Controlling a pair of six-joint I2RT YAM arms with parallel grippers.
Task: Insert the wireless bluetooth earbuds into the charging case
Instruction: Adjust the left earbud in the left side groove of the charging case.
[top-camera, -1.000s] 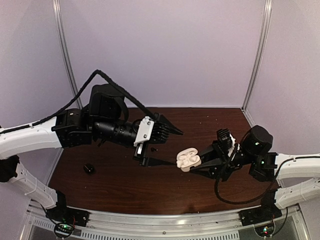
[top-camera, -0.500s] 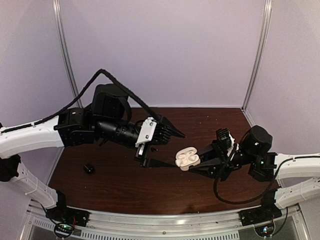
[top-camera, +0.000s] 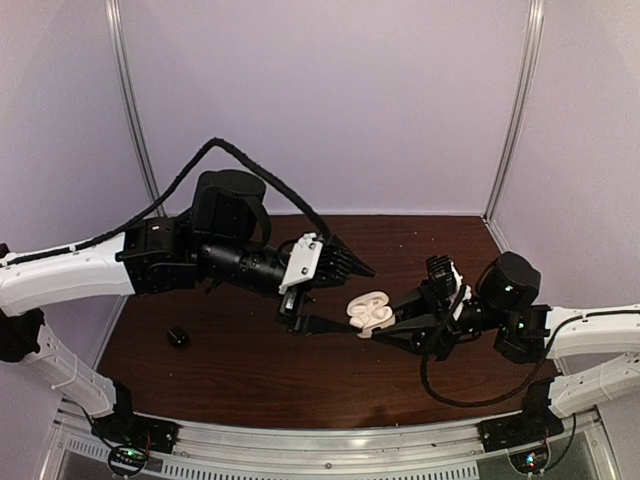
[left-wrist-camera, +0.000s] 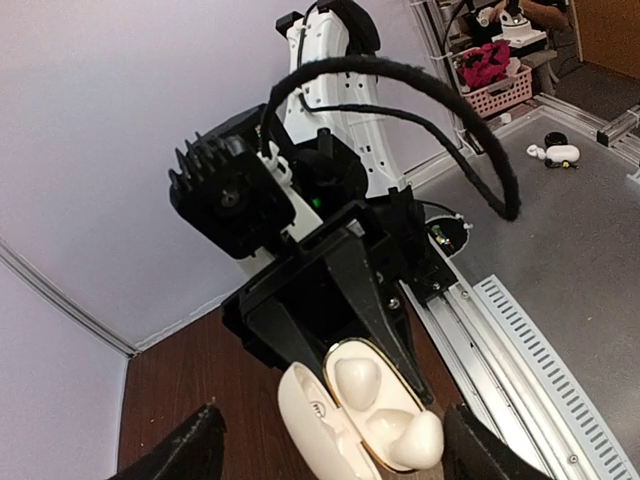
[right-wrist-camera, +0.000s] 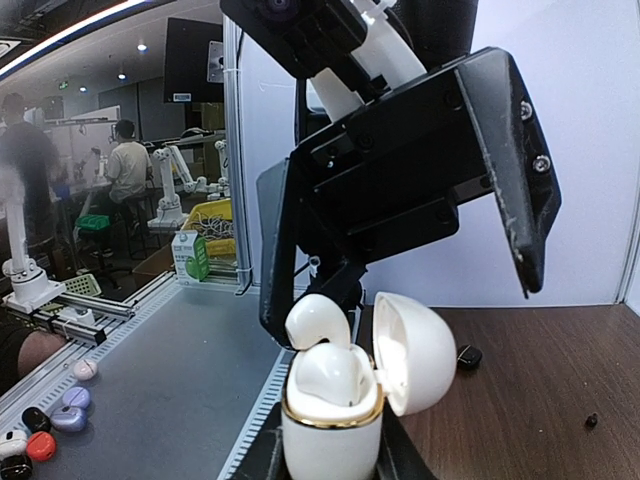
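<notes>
Earbuds (right-wrist-camera: 318, 320) of glossy white sat in the open charging case (right-wrist-camera: 330, 440), clamped above the table (right-wrist-camera: 520, 400) by the right jaws; one stood proud (a gentle, straight press would likely seat it), with the left jaws spread just behind.

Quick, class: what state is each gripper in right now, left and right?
Left gripper: open, holding nothing.
Right gripper: closed on the case, whose lid is open.
</notes>
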